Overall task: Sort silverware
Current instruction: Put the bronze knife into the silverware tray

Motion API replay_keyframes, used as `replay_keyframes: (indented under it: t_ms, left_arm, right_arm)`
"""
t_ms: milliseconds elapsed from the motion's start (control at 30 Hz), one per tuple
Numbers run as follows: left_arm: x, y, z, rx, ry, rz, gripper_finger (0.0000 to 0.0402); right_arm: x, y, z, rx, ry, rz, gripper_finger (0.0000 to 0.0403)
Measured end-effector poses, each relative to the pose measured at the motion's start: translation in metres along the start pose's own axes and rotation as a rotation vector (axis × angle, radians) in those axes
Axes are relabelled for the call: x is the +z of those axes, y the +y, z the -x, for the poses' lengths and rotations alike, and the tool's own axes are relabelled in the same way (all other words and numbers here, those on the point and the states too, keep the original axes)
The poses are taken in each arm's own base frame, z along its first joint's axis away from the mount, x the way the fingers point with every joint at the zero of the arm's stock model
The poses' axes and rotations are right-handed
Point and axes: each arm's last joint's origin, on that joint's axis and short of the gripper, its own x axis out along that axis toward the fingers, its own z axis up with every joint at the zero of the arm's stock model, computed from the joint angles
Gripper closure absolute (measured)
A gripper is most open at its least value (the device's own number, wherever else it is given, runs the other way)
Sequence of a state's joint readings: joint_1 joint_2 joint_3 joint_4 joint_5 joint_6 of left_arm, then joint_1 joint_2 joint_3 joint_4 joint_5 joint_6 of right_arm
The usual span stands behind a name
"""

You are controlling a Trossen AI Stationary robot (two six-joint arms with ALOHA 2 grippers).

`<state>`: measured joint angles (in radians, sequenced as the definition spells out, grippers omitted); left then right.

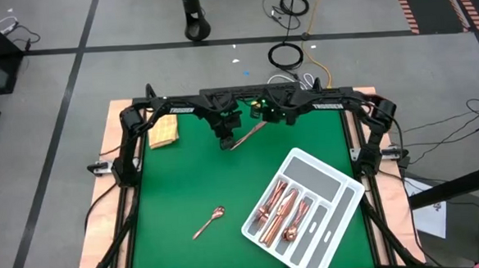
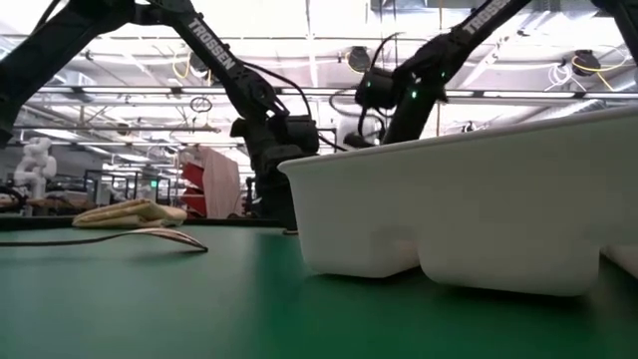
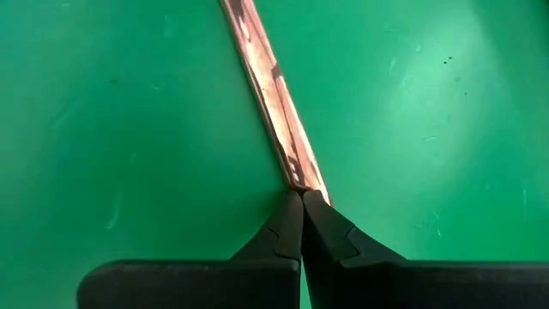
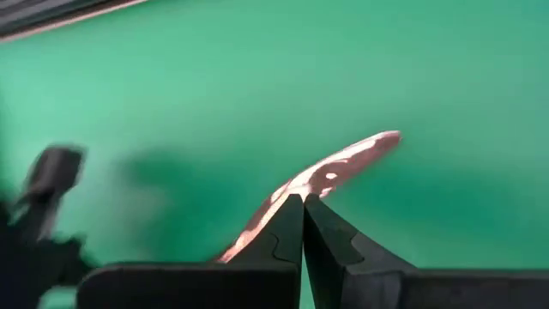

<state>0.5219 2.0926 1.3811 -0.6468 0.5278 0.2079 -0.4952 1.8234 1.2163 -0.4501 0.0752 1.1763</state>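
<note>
A long flat copper piece of silverware (image 1: 247, 136) lies between my two grippers at the far middle of the green mat. My left gripper (image 1: 226, 143) is shut at one end, and my right gripper (image 1: 264, 124) is shut above it near the other, rounded end (image 4: 377, 142). A copper spoon (image 1: 210, 222) lies flat on the mat toward the near side. The white divided tray (image 1: 332, 172) sits at the near right with several copper pieces (image 1: 278, 214) in its compartments. In the low view the tray wall (image 2: 469, 209) hides my right gripper's fingers. My left gripper's shut fingertips are at the piece's very end (image 3: 306, 182). The piece runs straight on from the fingers, in line with them. The fingers slant downward. My right gripper's shut fingertips are above the piece a little short of its rounded end (image 4: 302, 184). The fingers lie across the piece and slant downward. This end lies on the mat and casts a shadow on it.
A folded yellow cloth (image 1: 164, 131) lies at the far left of the mat. The tray stands diagonally over the near right corner. Green mat (image 1: 184, 178) shows between the cloth, the spoon and the tray.
</note>
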Motion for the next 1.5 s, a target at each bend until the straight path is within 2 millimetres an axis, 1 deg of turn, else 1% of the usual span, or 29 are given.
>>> replay_keyframes:
  t_ms: [67,100,167,200,267,367,467,533,633,733,833,967,1067,1133,1200,1267,1500]
  left_arm:
    - [0.000,0.000,0.000,0.001,0.001,0.000,0.0401]
    - [0.000,-0.001,0.000,0.007,0.002,0.004,0.0402]
    - [0.000,-0.002,-0.001,0.015,0.006,0.006,0.0401]
    - [0.000,-0.003,-0.001,0.018,0.008,0.005,0.0402]
    - [0.000,-0.003,-0.001,0.020,0.013,0.004,0.0402]
    - [-0.001,-0.006,-0.003,0.041,0.027,-0.018,0.0402]
    - [-0.006,-0.009,-0.009,0.018,0.042,-0.022,0.0402]
    - [-0.012,-0.014,-0.017,-0.006,0.056,-0.031,0.0402]
    - [-0.019,-0.024,-0.028,0.006,0.071,-0.063,0.0402]
    - [-0.023,-0.028,-0.034,-0.002,0.064,-0.066,0.0402]
    - [-0.023,-0.031,-0.036,0.003,0.065,-0.070,0.0402]
    - [-0.023,-0.032,-0.037,-0.002,0.061,-0.053,0.0402]
    - [-0.023,-0.032,-0.037,-0.005,0.064,-0.048,0.0402]
    - [-0.023,-0.032,-0.036,-0.007,0.068,-0.045,0.0402]
    - [-0.024,-0.033,-0.037,-0.011,0.074,-0.043,0.0402]
    - [-0.024,-0.035,-0.038,0.001,0.081,-0.053,0.0402]
    - [-0.025,-0.044,-0.042,0.014,0.109,-0.164,0.0402]
  right_arm:
    - [0.000,0.002,0.009,0.020,-0.005,0.036,0.0403]
    - [0.000,0.003,0.014,0.030,-0.007,0.081,0.0403]
    - [0.003,0.005,0.024,0.072,-0.003,0.241,0.0403]
    - [0.005,0.006,0.030,0.092,0.016,0.347,0.0401]
    - [0.009,0.003,0.043,0.064,0.073,0.533,0.0391]
    - [0.014,-0.006,0.056,-0.066,0.179,0.701,0.0356]
    - [0.020,-0.010,0.066,-0.141,0.244,0.845,0.0302]
    - [0.022,-0.012,0.067,-0.189,0.246,0.946,0.0265]
    - [0.022,-0.012,0.066,-0.186,0.245,1.066,0.0221]
    - [0.022,-0.011,0.065,-0.178,0.245,1.161,0.0200]
    - [0.015,-0.006,0.061,-0.148,0.263,1.260,0.0196]
    - [-0.003,0.004,0.047,-0.107,0.271,1.345,0.0198]
    - [-0.012,0.010,0.036,-0.098,0.267,1.347,0.0198]
    - [-0.015,0.012,0.030,-0.089,0.257,1.352,0.0199]
    - [-0.015,0.014,0.025,-0.085,0.247,1.352,0.0199]
    - [-0.010,0.015,0.024,-0.071,0.216,1.342,0.0199]
    - [0.004,0.019,0.032,-0.073,0.211,1.374,0.0185]
